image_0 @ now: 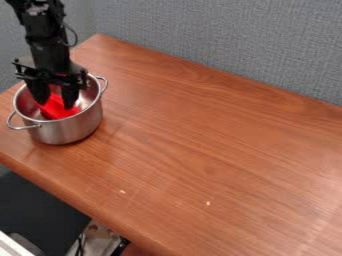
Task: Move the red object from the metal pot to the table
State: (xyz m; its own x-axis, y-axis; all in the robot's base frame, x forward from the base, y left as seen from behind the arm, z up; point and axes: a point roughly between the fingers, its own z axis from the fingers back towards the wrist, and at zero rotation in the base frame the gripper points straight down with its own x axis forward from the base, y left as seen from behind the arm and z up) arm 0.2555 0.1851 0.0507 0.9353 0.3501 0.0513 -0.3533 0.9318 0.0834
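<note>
The metal pot point(67, 126) stands on the table point(201, 130) near its left corner. Inside it lies the red object point(58, 110), leaning against the pot's inner wall. My gripper point(54, 97) points straight down into the pot, and its dark fingers are partly closed, still closing over the red object. The lower part of the red object is hidden by the pot wall and the fingers.
The wooden tabletop stretches to the right and front of the pot. A grey textured wall runs behind the table's far edge. The table's rounded front edge drops off to a dark floor at lower left.
</note>
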